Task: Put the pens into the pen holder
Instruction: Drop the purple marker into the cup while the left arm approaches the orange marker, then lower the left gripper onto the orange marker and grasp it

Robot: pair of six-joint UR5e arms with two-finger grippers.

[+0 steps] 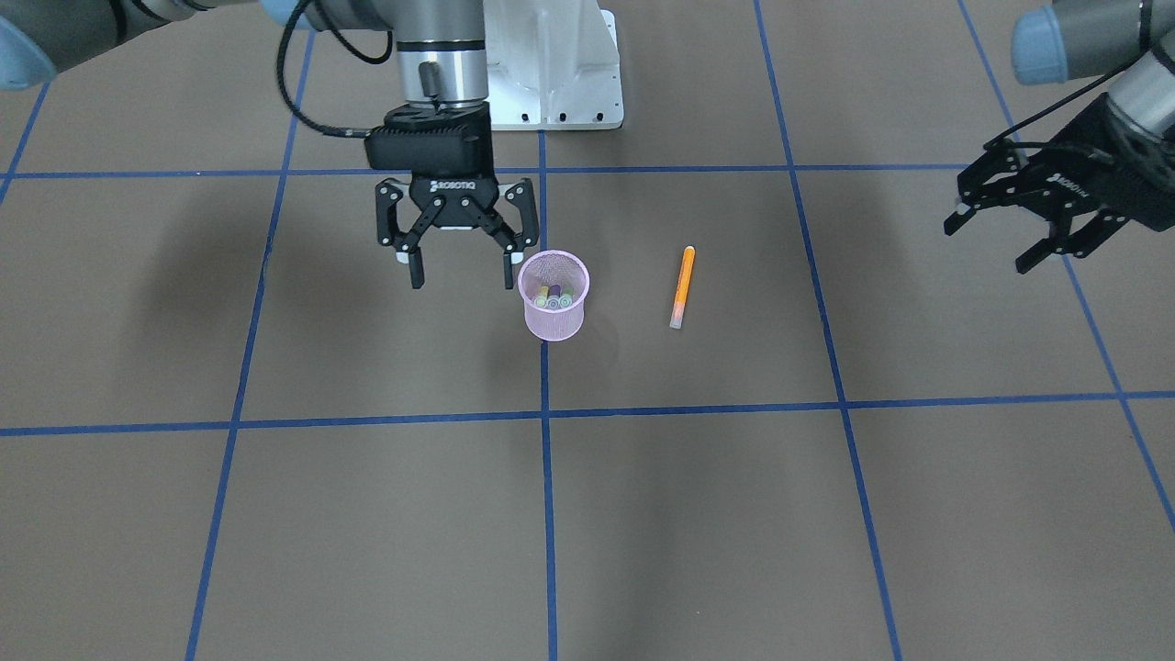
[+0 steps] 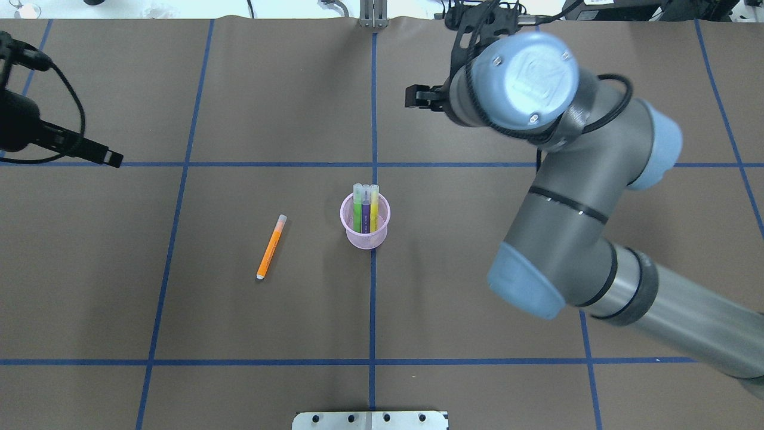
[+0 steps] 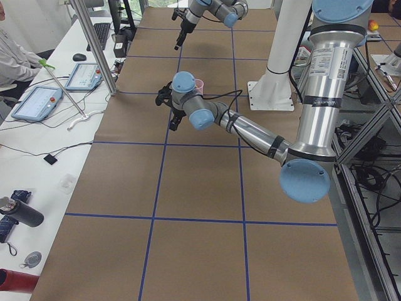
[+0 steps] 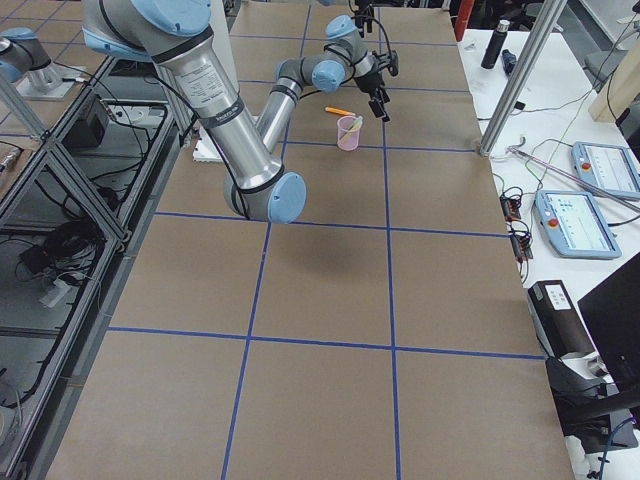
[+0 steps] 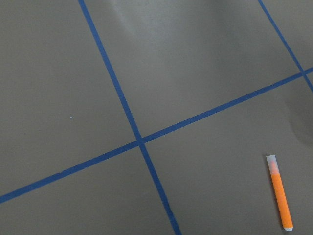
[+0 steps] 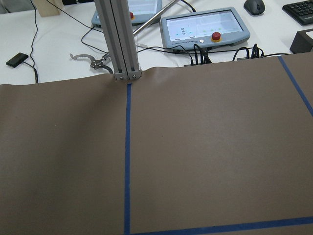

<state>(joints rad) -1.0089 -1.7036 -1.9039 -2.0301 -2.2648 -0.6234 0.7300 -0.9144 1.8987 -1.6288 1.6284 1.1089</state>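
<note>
The pink mesh pen holder (image 1: 553, 296) stands upright near the table's middle and also shows in the overhead view (image 2: 365, 221). A green, a purple and a yellow pen (image 2: 365, 209) stand in it, pale caps up. An orange pen (image 1: 682, 286) lies flat on the table on the robot's left of the cup, seen too in the overhead view (image 2: 271, 248) and the left wrist view (image 5: 279, 192). My right gripper (image 1: 461, 274) is open and empty, raised beside the cup. My left gripper (image 1: 987, 246) is open and empty, raised far off to the side of the orange pen.
Brown paper with blue tape grid lines (image 1: 543, 413) covers the table. The robot's white base plate (image 1: 560, 64) sits behind the cup. Operator tablets (image 6: 205, 27) and an aluminium post (image 6: 120, 39) stand beyond the table's far edge.
</note>
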